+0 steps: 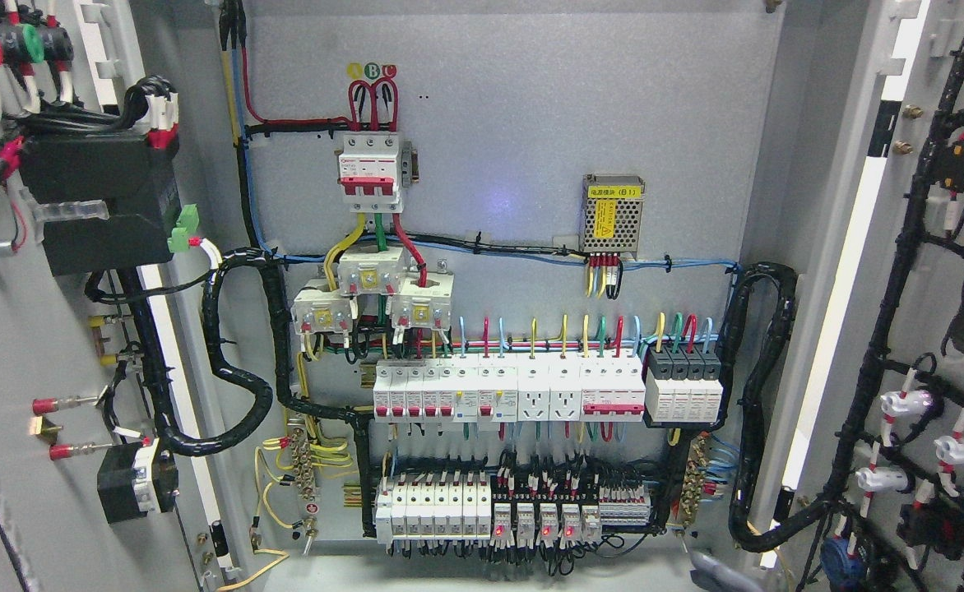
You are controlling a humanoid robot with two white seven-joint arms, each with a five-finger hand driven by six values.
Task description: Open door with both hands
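Our right hand (722, 572) shows only as a grey sliver at the bottom edge, and we cannot tell whether it is open or closed; just right of it the right door (926, 271) stands swung wide; far to its left the left door (5, 345) is open too; above it sit rows of circuit breakers (507, 395).

Both grey cabinet doors swung wide open: left door (13, 345), right door (943, 271), inner wiring facing cam, edges cropped.
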